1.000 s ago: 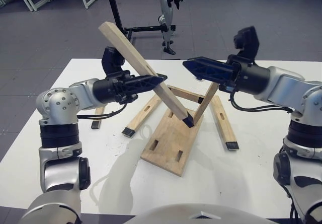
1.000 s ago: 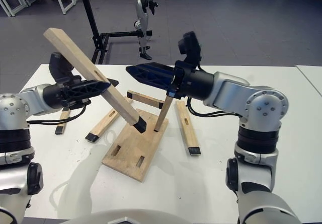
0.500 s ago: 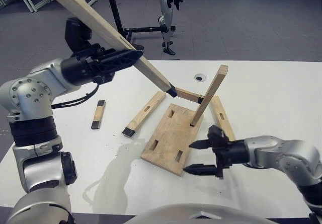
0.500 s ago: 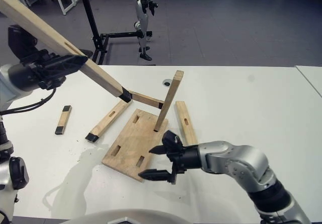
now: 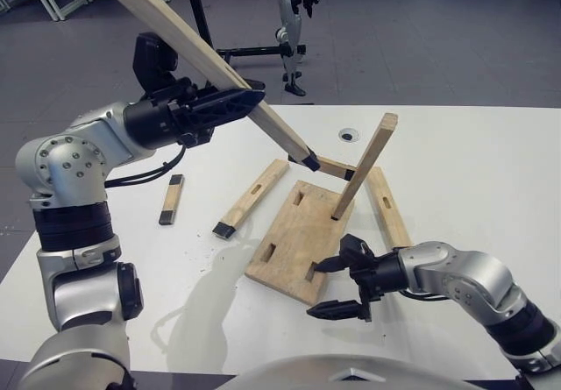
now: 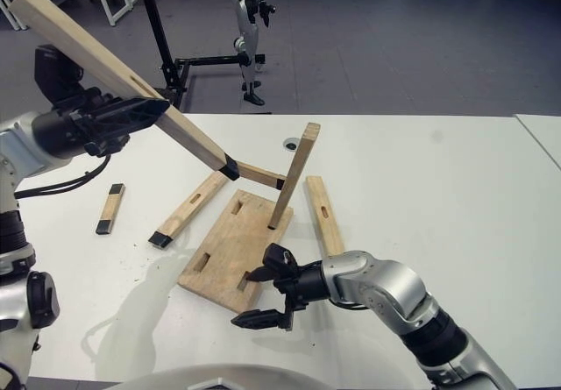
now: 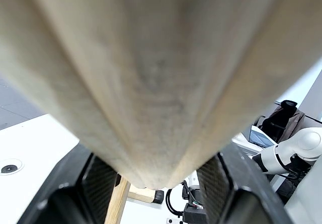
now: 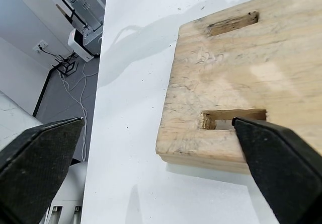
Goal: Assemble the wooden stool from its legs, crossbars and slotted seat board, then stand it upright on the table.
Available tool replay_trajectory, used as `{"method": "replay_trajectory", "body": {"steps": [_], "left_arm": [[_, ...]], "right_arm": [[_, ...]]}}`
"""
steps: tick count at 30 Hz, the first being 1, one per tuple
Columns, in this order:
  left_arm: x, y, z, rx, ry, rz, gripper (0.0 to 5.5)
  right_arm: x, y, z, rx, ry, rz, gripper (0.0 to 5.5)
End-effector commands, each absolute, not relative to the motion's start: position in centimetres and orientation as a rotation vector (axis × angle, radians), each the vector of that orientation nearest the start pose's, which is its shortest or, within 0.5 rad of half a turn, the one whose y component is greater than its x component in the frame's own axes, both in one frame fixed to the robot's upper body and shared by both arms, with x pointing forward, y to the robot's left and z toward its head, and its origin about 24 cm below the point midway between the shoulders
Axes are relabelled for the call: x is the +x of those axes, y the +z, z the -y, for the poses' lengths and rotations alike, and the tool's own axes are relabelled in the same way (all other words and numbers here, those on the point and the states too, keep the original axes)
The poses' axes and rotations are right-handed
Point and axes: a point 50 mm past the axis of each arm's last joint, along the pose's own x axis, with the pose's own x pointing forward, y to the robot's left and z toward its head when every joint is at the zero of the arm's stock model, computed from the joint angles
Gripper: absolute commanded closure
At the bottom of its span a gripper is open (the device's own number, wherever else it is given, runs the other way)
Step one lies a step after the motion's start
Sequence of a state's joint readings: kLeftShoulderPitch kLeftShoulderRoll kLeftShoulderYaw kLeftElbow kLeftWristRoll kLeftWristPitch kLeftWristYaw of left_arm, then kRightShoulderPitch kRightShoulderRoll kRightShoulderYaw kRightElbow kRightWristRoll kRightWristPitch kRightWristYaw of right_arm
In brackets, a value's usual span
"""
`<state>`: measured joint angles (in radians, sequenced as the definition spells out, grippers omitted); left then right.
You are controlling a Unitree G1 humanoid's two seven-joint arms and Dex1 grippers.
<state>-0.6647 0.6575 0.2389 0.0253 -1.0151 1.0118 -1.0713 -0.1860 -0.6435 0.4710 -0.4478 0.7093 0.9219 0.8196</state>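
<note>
L gripper [image 5: 248,102] is clamped on the held leg [image 5: 180,26], high over the far-left part of the table [image 5: 473,171]. The leg is tilted, black-capped tip down by the end of the long crossbar [image 5: 331,167] behind the seat board [image 5: 289,237] – touching or not, can't tell.

R gripper [image 5: 329,287] sits low at the board's near-right corner. Its fingers [image 8: 43,163] are spread wide w/ the corner and one slot between them, gripping nothing.

The board lies flat mid-table, that corner close to the front edge. The standing leg [image 5: 366,164] leans in the far-right slot. Two more lie flat – the left leg [image 5: 252,195] just beside the board's left edge, the right leg [image 5: 387,204] just beside its right. The short crossbar [image 5: 171,199] lies apart, toward the table's left edge.
</note>
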Motion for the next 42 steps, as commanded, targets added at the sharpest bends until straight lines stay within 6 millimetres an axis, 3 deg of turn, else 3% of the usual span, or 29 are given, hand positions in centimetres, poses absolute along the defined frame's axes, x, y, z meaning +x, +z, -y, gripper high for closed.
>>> {"method": "replay_trajectory", "body": {"steps": [1, 5, 9, 12, 22, 28, 32, 36, 42], "left_arm": [[28.8, 24.0, -19.4, -0.373, -1.366, -0.035, 3.44], [28.9, 24.0, -19.2, -0.368, -1.362, -0.029, 3.44], [28.7, 23.9, -19.2, -0.363, -1.351, -0.025, 3.44], [28.7, 23.8, -19.4, -0.366, -1.340, -0.016, 3.44], [28.4, 23.7, -19.3, -0.378, -1.342, -0.014, 3.44], [28.6, 23.9, -19.1, -0.375, -1.351, -0.011, 3.44], [28.5, 24.0, -19.1, -0.372, -1.351, -0.007, 3.44], [28.5, 24.0, -19.1, -0.373, -1.340, -0.002, 3.44], [28.5, 24.0, -19.2, -0.376, -1.324, 0.006, 3.44]], "right_arm": [[18.6, 6.9, 10.0, 0.050, 1.468, -0.760, 0.00], [18.5, 7.0, 10.5, 0.009, 1.502, -0.803, 0.00], [18.7, 6.5, 12.7, -0.225, 1.524, -0.866, 0.00], [19.4, 7.1, 12.9, -0.254, 1.522, -0.827, 0.00], [21.1, 13.7, 10.8, -0.320, 1.589, -0.557, 0.00], [20.1, 11.4, 8.2, -0.279, 1.669, -0.616, 0.00], [20.9, 8.9, 8.3, -0.277, 1.628, -0.691, 0.00], [20.5, 7.5, 8.3, -0.309, 1.667, -0.754, 0.00], [19.2, 7.5, 9.3, -0.355, 1.741, -0.793, 0.00]]}}
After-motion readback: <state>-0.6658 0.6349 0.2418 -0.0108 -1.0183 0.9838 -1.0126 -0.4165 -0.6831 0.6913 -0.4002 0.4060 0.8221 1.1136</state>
